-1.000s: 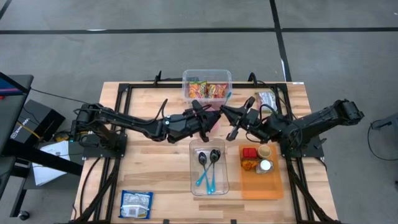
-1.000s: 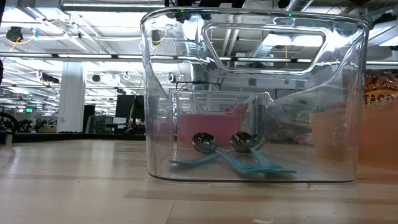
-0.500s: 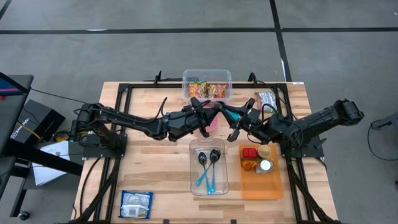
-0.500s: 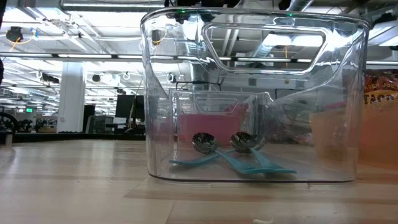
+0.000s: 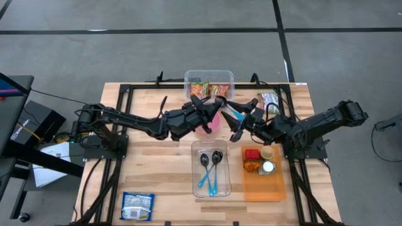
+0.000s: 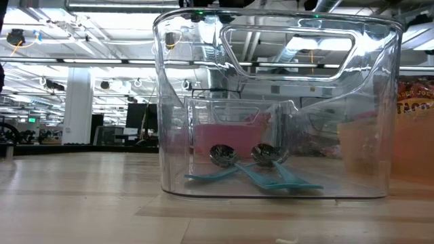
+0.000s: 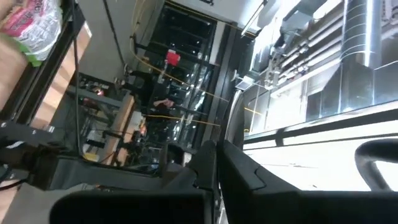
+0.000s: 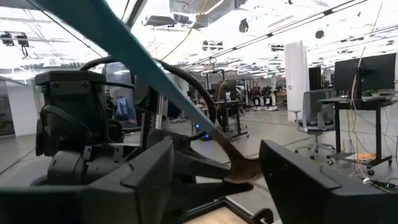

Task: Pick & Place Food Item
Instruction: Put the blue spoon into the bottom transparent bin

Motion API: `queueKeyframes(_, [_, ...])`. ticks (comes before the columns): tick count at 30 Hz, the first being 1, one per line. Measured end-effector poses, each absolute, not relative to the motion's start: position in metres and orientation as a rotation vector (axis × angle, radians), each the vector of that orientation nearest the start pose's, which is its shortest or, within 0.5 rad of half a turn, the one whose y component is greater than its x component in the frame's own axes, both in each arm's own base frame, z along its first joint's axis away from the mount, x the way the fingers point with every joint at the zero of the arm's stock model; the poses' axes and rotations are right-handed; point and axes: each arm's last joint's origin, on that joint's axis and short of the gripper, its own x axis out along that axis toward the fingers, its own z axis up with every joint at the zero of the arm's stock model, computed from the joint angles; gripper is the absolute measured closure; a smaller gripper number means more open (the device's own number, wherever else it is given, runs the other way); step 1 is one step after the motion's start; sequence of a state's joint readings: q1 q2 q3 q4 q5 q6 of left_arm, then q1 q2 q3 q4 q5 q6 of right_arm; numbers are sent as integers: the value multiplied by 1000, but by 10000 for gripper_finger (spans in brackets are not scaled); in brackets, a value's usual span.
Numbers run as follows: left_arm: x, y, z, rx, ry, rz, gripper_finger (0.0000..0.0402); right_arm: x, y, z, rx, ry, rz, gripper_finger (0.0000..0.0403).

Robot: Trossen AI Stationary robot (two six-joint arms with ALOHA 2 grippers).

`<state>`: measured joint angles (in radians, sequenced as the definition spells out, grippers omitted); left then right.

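A spoon with a teal handle (image 8: 155, 74) and a metal bowl (image 8: 241, 169) hangs in the air between my two grippers, above a pink cup (image 5: 215, 124) at the table's middle. In the high view a short teal piece of the spoon (image 5: 231, 112) shows. My left gripper (image 5: 218, 105) reaches in from the left and is shut on the spoon. It shows shut in its own view too (image 7: 214, 163). My right gripper (image 8: 216, 146) comes from the right and is open, its fingers on either side of the spoon's handle end without touching it. My left gripper pinches the spoon by its metal bowl, as the right wrist view shows. Its fingers come almost level from the table's left. The spoon is lifted clear and tilted, the handle slanting up away from the bowl.
A clear bin (image 5: 211, 182) with two teal spoons stands near the middle, close in front of the low camera. An orange tray (image 5: 264, 188) with food items lies to its right. A clear box of snack packets (image 5: 209, 88) stands at the far edge, and a packet (image 5: 137, 205) lies near left.
My left gripper has shut on the spoon and my right gripper has opened and let go of it. Both hands have stayed almost in place above the pink cup. More of the cup shows now.
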<state>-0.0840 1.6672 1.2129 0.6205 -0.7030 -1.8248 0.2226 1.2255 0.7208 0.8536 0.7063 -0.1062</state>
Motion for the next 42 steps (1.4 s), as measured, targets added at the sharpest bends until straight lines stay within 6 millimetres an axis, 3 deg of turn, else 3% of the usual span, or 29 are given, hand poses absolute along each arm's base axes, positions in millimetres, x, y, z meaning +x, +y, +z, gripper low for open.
queueKeyframes(5, [378,-12,338,-1844,-734,230,400,257,43,310,40,-237,-499,158])
queueKeyframes(11, [373,1,347,-1724,-741,224,400,255,53,304,42,-173,-534,157])
queueKeyframes(19, [351,24,379,-1390,-624,133,400,245,66,294,143,-53,-503,157])
queueKeyframes(28, [311,34,405,-1100,-316,79,400,213,70,299,278,24,-465,157])
queueKeyframes(35, [294,21,395,-1026,-41,118,401,190,58,309,340,25,-479,157])
queueKeyframes(42, [305,-10,367,-953,198,117,401,175,44,317,351,7,-513,157])
